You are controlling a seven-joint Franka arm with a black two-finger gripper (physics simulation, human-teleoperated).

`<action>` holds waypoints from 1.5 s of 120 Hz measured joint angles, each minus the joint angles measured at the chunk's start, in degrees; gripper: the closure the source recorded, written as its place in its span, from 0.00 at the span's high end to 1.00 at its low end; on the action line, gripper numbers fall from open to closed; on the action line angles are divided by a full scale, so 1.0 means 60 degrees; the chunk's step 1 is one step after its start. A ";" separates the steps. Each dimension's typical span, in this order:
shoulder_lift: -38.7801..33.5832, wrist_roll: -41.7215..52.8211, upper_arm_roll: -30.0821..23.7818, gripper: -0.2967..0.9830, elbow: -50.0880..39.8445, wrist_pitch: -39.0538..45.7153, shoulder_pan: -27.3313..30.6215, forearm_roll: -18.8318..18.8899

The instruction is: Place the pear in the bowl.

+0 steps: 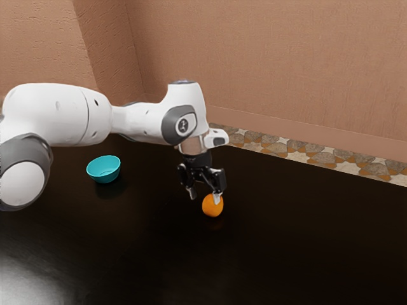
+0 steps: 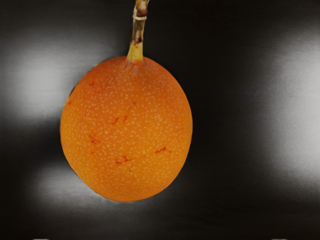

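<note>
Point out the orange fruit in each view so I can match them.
Exterior view: fruit just below the middle, under the open jaws.
Wrist view: fruit large, near the middle, its stem showing.
Shared landmark: the dark table beneath it.

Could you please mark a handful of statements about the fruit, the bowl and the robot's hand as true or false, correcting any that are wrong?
1. The turquoise bowl stands upright. True.
2. The orange fruit is inside the bowl. False: it is outside the bowl.
3. The orange fruit has a stem. True.
4. The hand is open, its fingers apart. True.
5. The bowl is nearer the exterior view's right than the orange fruit is. False: it is nearer that view's left.
</note>
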 joint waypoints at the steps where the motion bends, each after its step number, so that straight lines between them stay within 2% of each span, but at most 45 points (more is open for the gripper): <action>1: 0.0019 0.0001 0.0000 0.67 0.0022 0.0015 0.0002 0.0000; 56: 0.0701 0.0004 0.0031 0.63 0.0417 0.0695 0.0015 -0.0020; 148: 0.1416 0.0001 0.0033 0.61 0.0821 0.1063 0.0015 -0.0001; 180: 0.1435 -0.0026 0.0030 0.54 0.0962 0.1211 0.0014 -0.0003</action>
